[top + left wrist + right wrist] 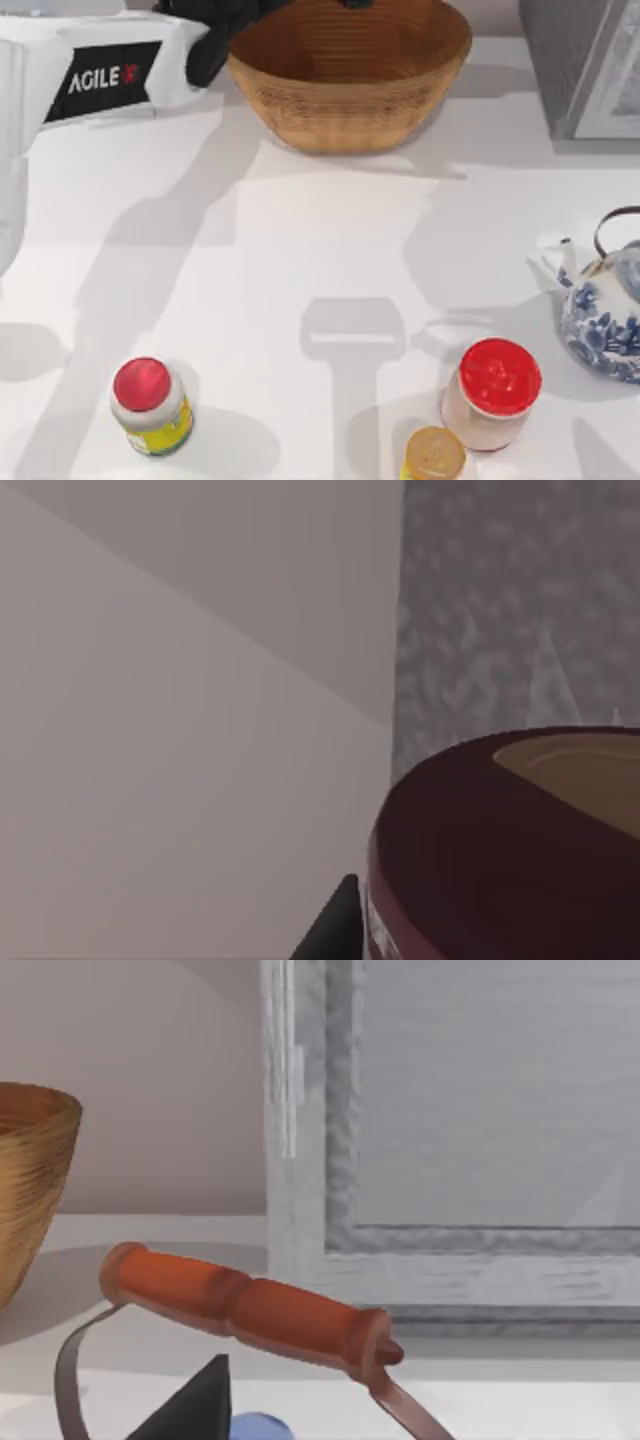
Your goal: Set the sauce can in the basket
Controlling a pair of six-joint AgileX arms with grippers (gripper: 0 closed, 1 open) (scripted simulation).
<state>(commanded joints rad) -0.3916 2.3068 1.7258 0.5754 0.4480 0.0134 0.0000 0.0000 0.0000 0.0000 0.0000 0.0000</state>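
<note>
The wicker basket stands at the back middle of the table; its rim also shows in the right wrist view. The sauce can, dark red-brown with a brown lid, sits very close in the left wrist view, with one black fingertip against its side. My left gripper reaches in from the back left, over the basket's left rim, and is shut on the can. The right gripper hangs in front of the teapot.
A blue-and-white teapot with an orange handle stands at the right. Along the front are a red-lidded pale jar, a small yellow-lidded jar and a red-capped yellow-labelled bottle. A grey framed box stands at the back right.
</note>
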